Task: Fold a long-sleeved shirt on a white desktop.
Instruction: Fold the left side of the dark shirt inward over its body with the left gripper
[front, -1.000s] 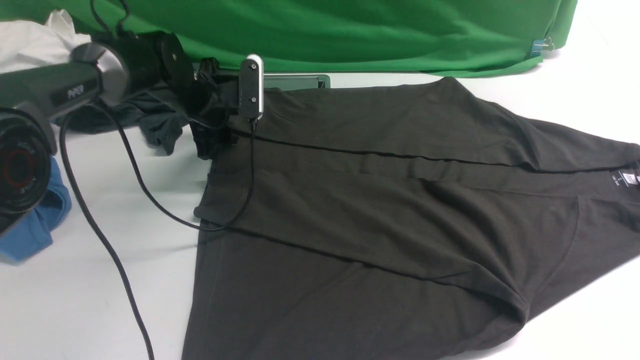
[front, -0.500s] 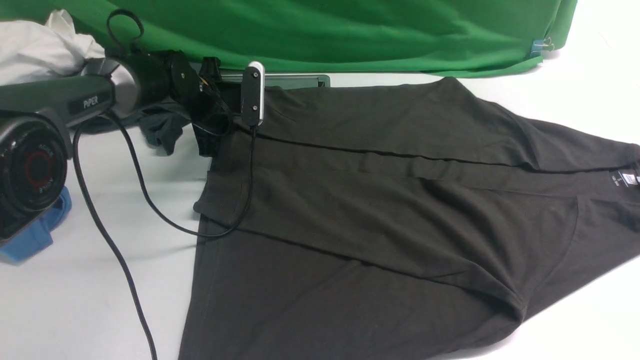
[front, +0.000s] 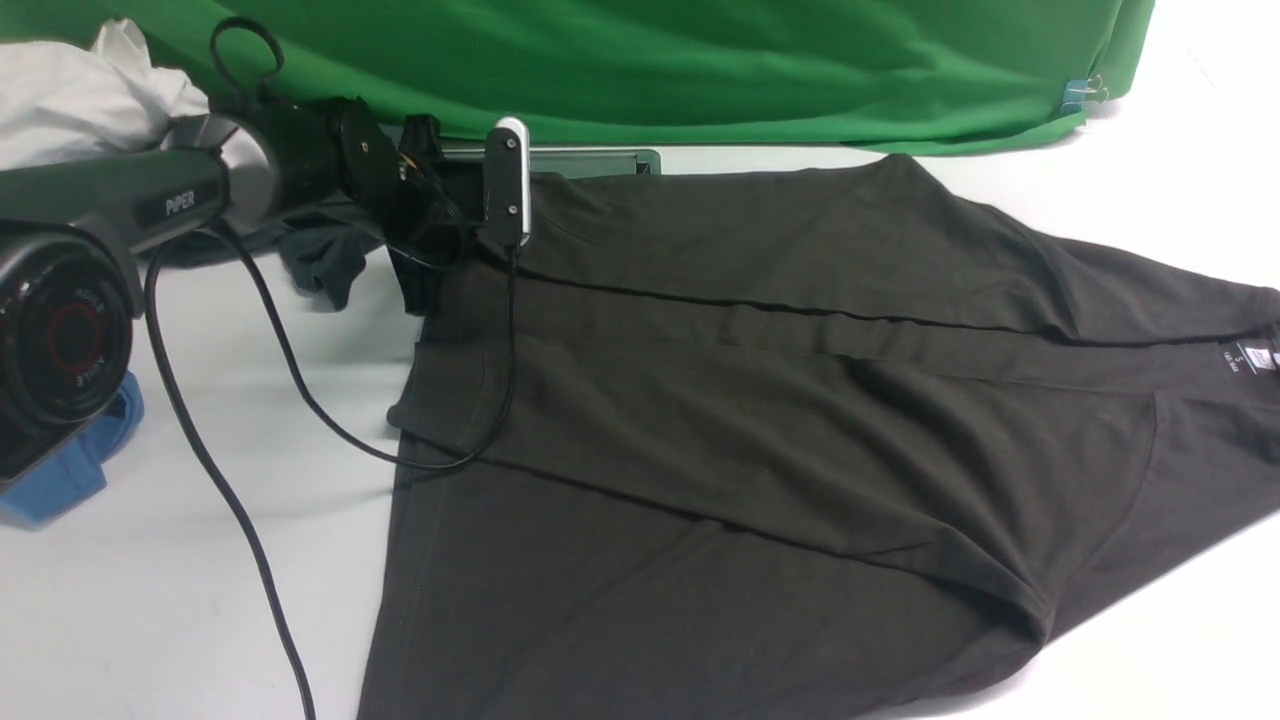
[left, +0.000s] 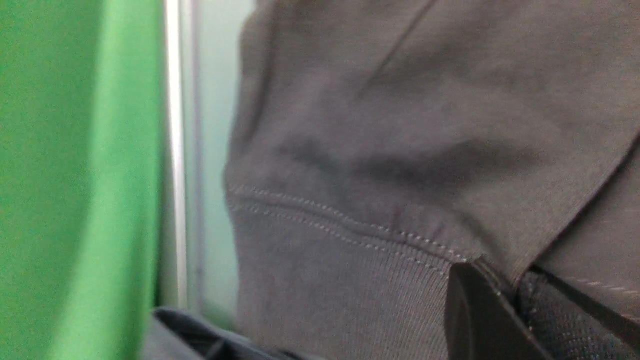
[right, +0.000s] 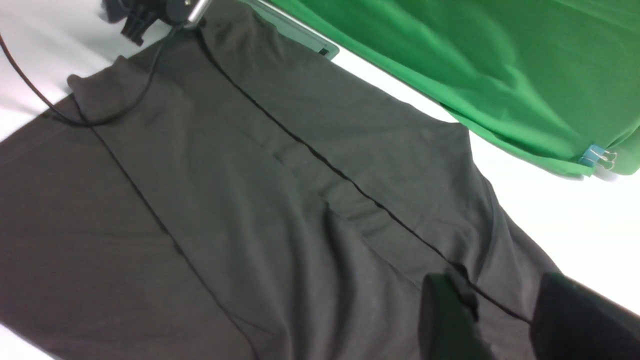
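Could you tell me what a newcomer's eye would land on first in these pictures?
The large dark long-sleeved shirt dominates, spread flat across the middle and right of the white desktop. Behind it, a bright green cloth backdrop runs along the far edge. At the shirt's far left corner, the left gripper is shut on its ribbed edge, with a black cable trailing across the desktop beside it.
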